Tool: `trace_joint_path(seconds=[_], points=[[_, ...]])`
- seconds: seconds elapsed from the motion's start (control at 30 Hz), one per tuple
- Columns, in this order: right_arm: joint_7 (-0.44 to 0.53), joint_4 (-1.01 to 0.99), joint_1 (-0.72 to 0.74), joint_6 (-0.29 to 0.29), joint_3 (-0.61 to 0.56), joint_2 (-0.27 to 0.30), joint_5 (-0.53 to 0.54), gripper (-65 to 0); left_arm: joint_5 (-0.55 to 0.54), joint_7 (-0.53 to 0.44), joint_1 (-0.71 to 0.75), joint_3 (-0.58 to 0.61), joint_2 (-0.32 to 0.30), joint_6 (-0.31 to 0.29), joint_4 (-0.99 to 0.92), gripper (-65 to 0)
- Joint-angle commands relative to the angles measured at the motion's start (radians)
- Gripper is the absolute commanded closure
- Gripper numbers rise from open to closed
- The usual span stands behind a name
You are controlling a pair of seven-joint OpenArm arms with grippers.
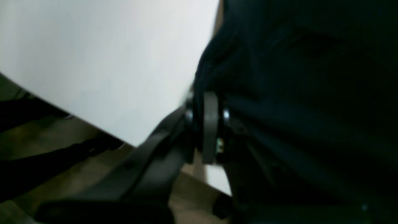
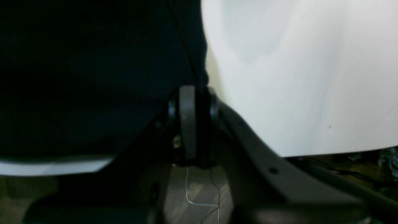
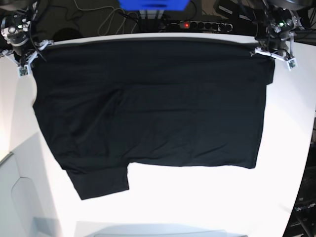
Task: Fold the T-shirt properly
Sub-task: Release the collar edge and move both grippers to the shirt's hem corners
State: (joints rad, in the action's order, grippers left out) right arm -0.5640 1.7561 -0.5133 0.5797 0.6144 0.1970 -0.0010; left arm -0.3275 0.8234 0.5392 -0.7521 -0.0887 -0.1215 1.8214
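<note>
While fingers (image 1: 203, 124) pinch, T-shirt (image 3: 153, 108) hangs taut

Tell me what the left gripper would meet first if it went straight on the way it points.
Probably the black cloth T-shirt: the left gripper already pinches its edge, with the white table just beside. Depth is unclear.

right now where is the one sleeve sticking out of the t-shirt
In the base view the sleeve juts from the T-shirt at its lower left edge, lying flat on the white table, far from both claws at the far corners.

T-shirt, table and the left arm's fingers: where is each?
T-shirt (image 3: 148, 103): base view, middle of the cloth.
Table (image 3: 197, 197): base view, bare white top.
Left fingers (image 1: 210, 124): left wrist view, grey fingertip.
</note>
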Motion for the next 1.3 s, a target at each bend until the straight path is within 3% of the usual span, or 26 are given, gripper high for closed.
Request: trace_joint_path(seconds=[0.0, 0.13, 0.27, 0.37, 0.43, 0.6, 0.8, 0.93, 1.1, 1.2, 1.27], points=[[0.014, 0.020, -0.003, -0.005, 0.011, 0.015, 0.002, -0.5, 0.000, -0.013, 0.009, -0.010, -0.013, 0.009, 0.019, -0.5], [0.014, 0.021, -0.003, -0.005, 0.011, 0.015, 0.002, -14.6, -0.002, -0.013, 0.015, -0.010, -0.013, 0.009, 0.022, -4.1], [0.019, 0.023, -0.002, -0.005, 0.011, 0.017, 0.002, -34.0, -0.002, -0.013, 0.037, -0.047, 0.007, 0.009, 0.067, -25.1], [0.022, 0.063, 0.000, -0.005, 0.026, 0.015, 0.006, -39.8, -0.002, -0.022, 0.022, -0.120, 0.045, 0.009, 0.110, -39.1], [0.017, 0.103, 0.031, -0.005, 0.052, -0.001, 0.006, -39.9, -0.002, -0.023, -0.006, -0.159, 0.059, 0.009, 0.142, -43.3], [0.014, 0.146, 0.184, -0.005, 0.100, -0.037, 0.003, -39.9, 0.003, -0.014, -0.136, -0.186, 0.053, 0.009, 0.154, -43.6], [0.012, -0.002, 0.425, -0.007, -0.047, -0.003, 0.000, -40.0, 0.008, -0.014, -0.325, -0.162, 0.062, 0.009, 0.143, -43.8], [0.014, -0.252, 0.657, -0.010, -0.175, 0.045, 0.000, -40.2, 0.009, -0.023, -0.449, -0.070, 0.043, 0.016, 0.061, -43.8], [0.046, -0.660, 0.947, -0.013, -0.268, 0.100, 0.000, -40.3, 0.009, -0.025, -0.592, 0.029, -0.027, 0.018, -0.113, -43.8], [0.140, -0.928, 1.082, -0.027, -0.311, 0.123, 0.000, -40.2, 0.009, -0.039, -0.683, 0.079, -0.079, 0.018, -0.263, -43.8], [0.229, -1.065, 1.131, -0.083, -0.342, 0.140, 0.000, -40.3, 0.009, -0.089, -0.729, 0.115, -0.115, 0.018, -0.358, -43.8]])
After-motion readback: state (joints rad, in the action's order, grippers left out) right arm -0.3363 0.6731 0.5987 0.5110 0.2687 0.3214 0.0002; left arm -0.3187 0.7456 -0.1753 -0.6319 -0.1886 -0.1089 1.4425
